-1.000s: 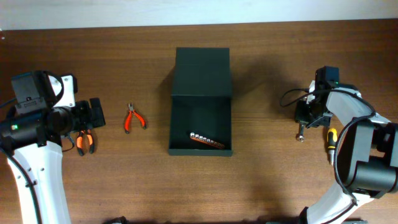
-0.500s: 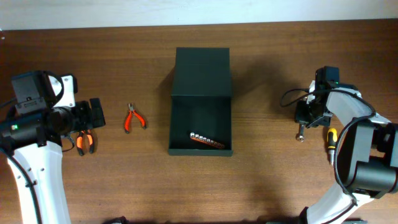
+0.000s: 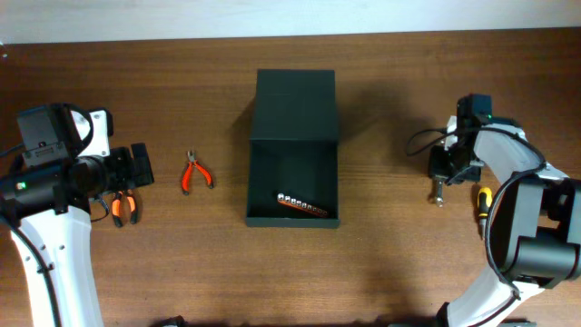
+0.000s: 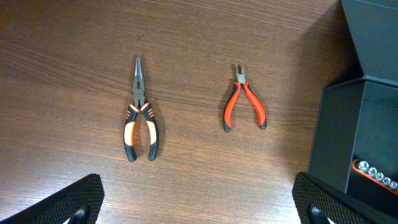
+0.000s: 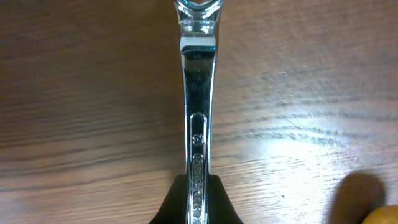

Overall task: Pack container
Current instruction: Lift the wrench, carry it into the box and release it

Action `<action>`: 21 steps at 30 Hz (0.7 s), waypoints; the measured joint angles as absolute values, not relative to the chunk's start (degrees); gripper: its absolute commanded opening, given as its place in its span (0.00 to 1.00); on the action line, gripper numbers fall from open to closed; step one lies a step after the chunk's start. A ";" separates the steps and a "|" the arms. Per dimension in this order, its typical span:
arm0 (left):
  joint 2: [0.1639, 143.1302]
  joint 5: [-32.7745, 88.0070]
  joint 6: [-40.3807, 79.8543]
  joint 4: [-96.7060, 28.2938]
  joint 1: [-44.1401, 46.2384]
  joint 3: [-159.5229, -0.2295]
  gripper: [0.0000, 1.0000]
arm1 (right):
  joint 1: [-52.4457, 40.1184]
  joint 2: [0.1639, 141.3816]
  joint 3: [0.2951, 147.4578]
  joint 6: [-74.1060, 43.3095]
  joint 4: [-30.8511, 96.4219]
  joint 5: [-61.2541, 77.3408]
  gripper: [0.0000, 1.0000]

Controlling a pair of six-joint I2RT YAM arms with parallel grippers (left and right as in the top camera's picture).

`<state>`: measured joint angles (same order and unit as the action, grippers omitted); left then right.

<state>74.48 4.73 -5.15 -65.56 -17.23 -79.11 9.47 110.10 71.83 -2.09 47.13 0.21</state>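
Note:
The dark green container [image 3: 292,154] stands open mid-table, flap lid laid back toward the far side; its edge shows in the left wrist view [image 4: 348,124]. A socket rail [image 3: 296,204] lies inside near the front wall, also seen in the left wrist view [image 4: 376,175]. My right gripper [image 3: 441,173] is shut on a chrome wrench [image 5: 198,106] right of the container, its head [image 3: 438,197] pointing toward the table front. My left gripper [image 4: 196,205] is open and empty at far left. Orange-black long-nose pliers [image 4: 140,121] and small red pliers [image 4: 244,107] lie before it.
A yellow-handled screwdriver [image 3: 484,202] lies just right of the wrench; its yellow end shows in the right wrist view [image 5: 382,214]. The red pliers [image 3: 194,173] and the long-nose pliers [image 3: 123,206] lie left of the container. Bare wood surrounds the box.
My right gripper with the wrench has shifted slightly to the left. The left arm has not moved.

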 measured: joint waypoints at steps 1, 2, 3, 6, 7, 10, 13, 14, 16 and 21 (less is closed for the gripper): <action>74.48 4.73 -5.15 -65.54 -17.23 -79.11 0.99 | 8.97 110.10 72.79 -1.72 47.70 0.23 0.04; 74.48 4.73 -5.15 -65.56 -17.23 -79.11 0.99 | 8.47 110.10 73.80 -1.43 48.45 0.25 0.04; 74.48 4.71 -5.15 -65.54 -17.23 -79.11 0.99 | 7.94 110.10 74.78 -1.28 49.06 0.25 0.04; 74.48 4.71 -5.15 -65.56 -17.23 -79.11 0.99 | 6.24 110.10 77.78 -0.56 51.42 0.43 0.04; 74.48 4.73 -5.15 -65.56 -17.23 -79.11 0.99 | 5.54 110.10 79.00 0.08 52.77 0.82 0.04; 74.48 4.71 -5.17 -65.56 -17.23 -79.11 0.99 | 3.60 109.84 82.39 2.26 56.45 2.83 0.04; 74.48 4.73 -5.78 -65.58 -17.23 -79.11 0.99 | 1.48 109.01 86.98 6.46 61.04 6.09 0.04; 74.48 4.73 -6.33 -65.58 -17.23 -79.11 0.99 | 0.67 108.64 88.71 8.01 62.65 6.98 0.04; 74.48 4.71 -7.22 -65.56 -17.23 -79.11 0.99 | -1.65 107.37 93.12 11.64 66.15 8.56 0.04; 74.48 4.71 -8.40 -65.56 -17.23 -79.11 0.99 | -10.37 105.01 104.20 21.54 78.11 10.39 0.04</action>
